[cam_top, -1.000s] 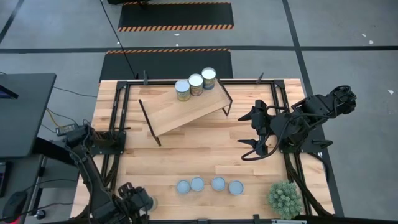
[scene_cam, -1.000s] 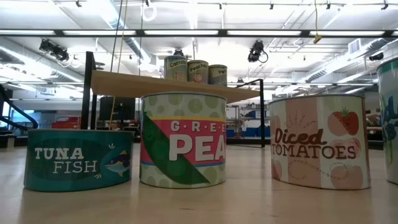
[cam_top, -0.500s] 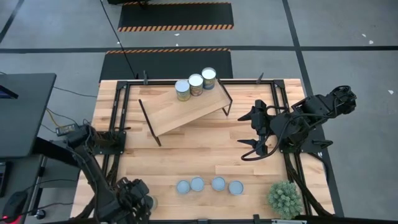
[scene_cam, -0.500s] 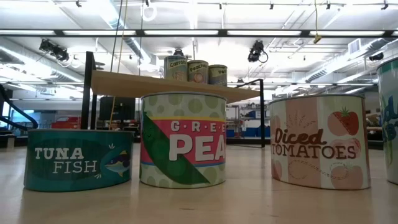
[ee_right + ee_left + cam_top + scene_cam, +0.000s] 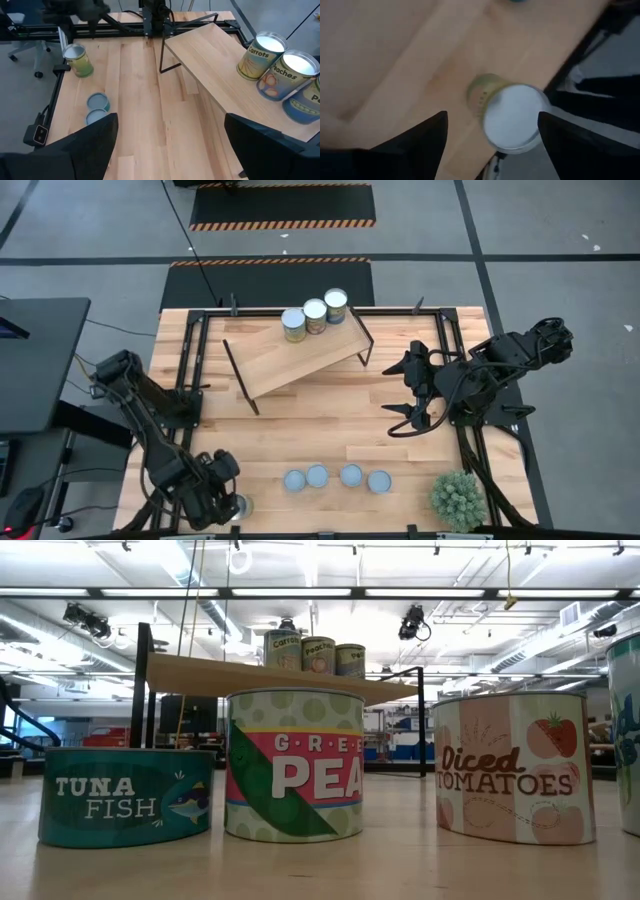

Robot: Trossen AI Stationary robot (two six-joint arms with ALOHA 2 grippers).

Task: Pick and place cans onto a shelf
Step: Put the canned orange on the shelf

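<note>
Cans were in three spots on the table (image 5: 270, 425). Three tall cans stood in a row at the far end of the shelf (image 5: 290, 358): the carrots can (image 5: 261, 55), the peaches can (image 5: 289, 70) and a third can (image 5: 335, 305) whose label could not be read. The shelf was a tilted wooden board on thin black legs, standing toward the back of the table. Four flat cans with blue-grey tops sat in a line near the front edge (the low view showed a tuna can (image 5: 126, 795), a green peas can (image 5: 295, 778) and a diced tomatoes can (image 5: 513, 768) there). One more tall can, the green can (image 5: 507, 117) with a white top, stood alone at the front left corner, right by the table's edge. The left claw (image 5: 492, 135) hung just above that green can with its two fingers spread wide, one on each side of the can and not touching it. The right claw (image 5: 412, 392) waited over the right side of the table, well apart from the cans, and its fingers were spread apart too, holding nothing. A spiky green plant (image 5: 458, 500) sat at the front right corner.
</note>
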